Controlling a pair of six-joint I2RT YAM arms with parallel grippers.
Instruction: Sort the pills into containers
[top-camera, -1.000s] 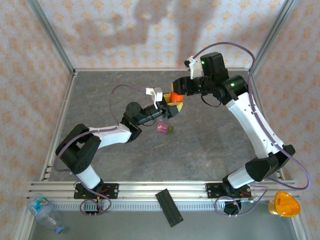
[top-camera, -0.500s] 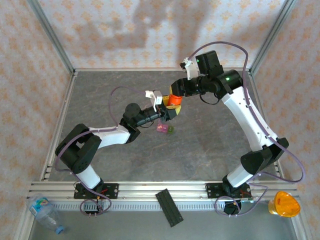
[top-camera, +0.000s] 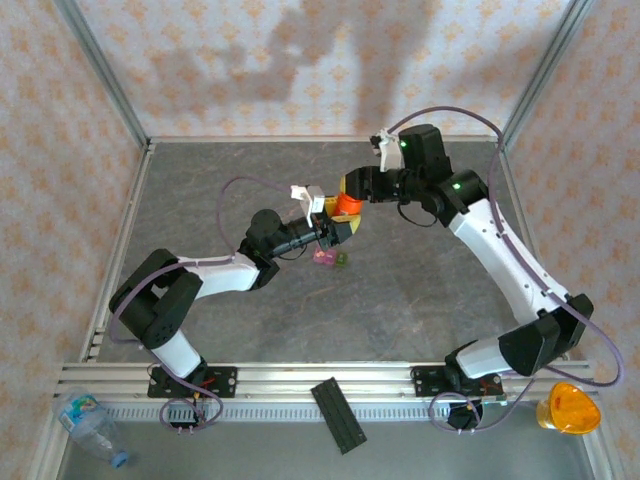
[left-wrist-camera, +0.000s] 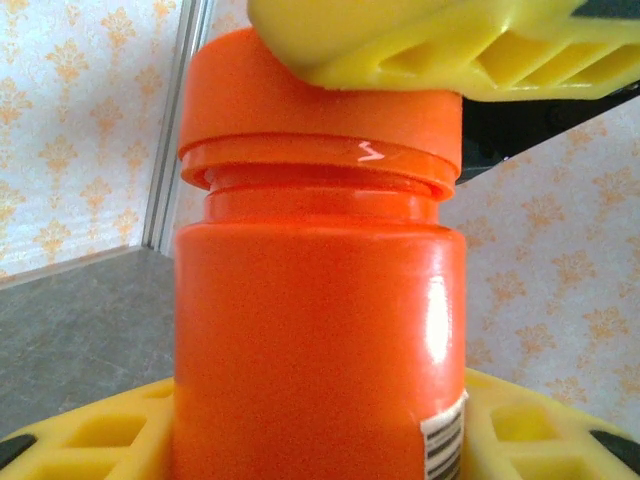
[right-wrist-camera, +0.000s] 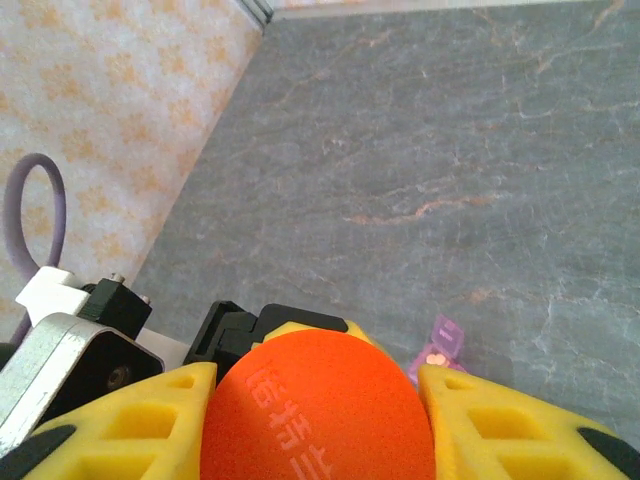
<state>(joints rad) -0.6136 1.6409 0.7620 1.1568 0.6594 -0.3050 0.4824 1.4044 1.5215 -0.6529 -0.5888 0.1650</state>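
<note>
- Top view: left hand (top-camera: 338, 226) grasps the orange bottle (top-camera: 347, 207) low, right hand (top-camera: 351, 189) its upper end; containers (top-camera: 331, 258) lie on the surface (top-camera: 420, 290) just under both.
- Left wrist: bottle looks stiff, glossy, likely slippery.
- Right wrist: fingers (right-wrist-camera: 500, 420) clamp the cap (right-wrist-camera: 318, 410); containers look light, so pinch the outer walls.

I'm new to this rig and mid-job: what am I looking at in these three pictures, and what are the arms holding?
These are two robot arms bolted at the near edge of a grey table. The overhead picture looks down from above and behind them. The other two come from a camera on each wrist.

The left hand is closed round the body of an orange bottle, seen close up in its wrist view. The right hand grips the bottle's cap from above, with its yellow fingers on either side.

On the table, just on the near side of the bottle, lie the containers: a tiny pink cluster with one green box.
</note>
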